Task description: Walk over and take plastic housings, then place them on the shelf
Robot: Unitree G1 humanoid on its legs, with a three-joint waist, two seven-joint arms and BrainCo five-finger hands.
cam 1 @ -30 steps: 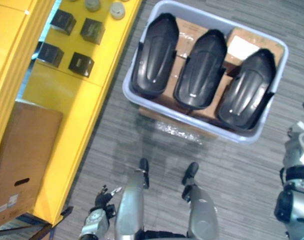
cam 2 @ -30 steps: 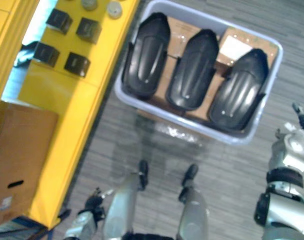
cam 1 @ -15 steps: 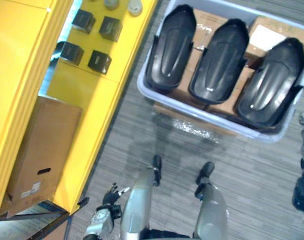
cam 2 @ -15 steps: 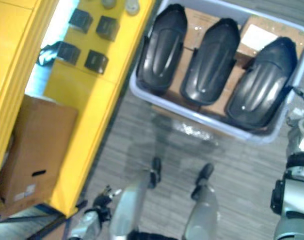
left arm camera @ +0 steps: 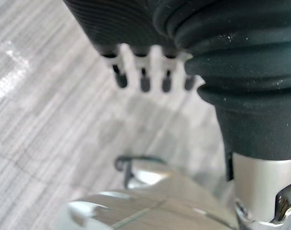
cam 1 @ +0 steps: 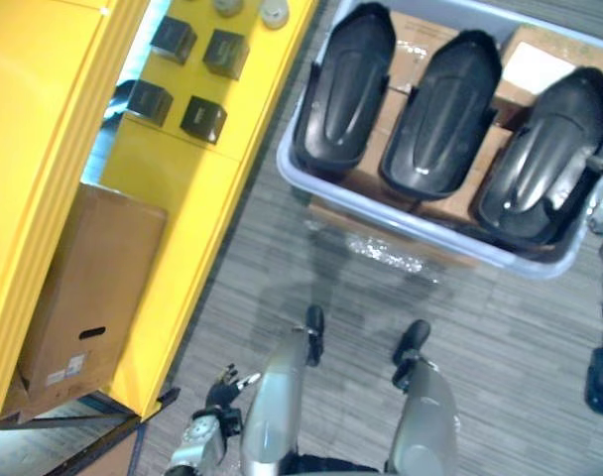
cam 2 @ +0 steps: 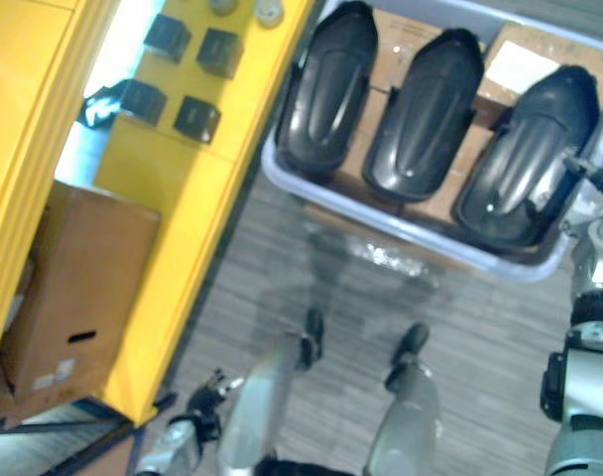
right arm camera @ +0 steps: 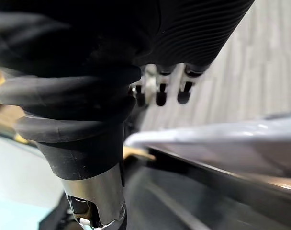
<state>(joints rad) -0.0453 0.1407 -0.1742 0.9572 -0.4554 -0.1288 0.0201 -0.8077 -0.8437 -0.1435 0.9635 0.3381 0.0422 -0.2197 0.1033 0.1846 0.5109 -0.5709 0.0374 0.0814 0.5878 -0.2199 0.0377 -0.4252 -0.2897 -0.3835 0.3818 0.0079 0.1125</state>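
Three black plastic housings lay side by side in a pale bin on the grey floor. The left housing was at the bin's left end, the middle housing at its centre and the right housing at its right end. All three lay lengthwise across the bin, and each was just beside the next. They rested on brown cartons packed inside the bin. One carton at the far right corner carried a white label.

My right hand hung near the bin's right end, close to the right housing. Its wrist view showed the bin's pale rim and a dark housing surface just past it. The fingers were loose and nearly straight and held nothing. I could not tell whether the hand touched the rim.

My left hand hung low at my side over the floor, well apart from the bin. Its fingers were likewise relaxed and empty.

A yellow shelf stood beside the bin's left end. Four small black boxes sat in a square group on its lower level, with two round grey pieces near the far edge. A large cardboard box with a slot handle sat on the same level of the shelf.
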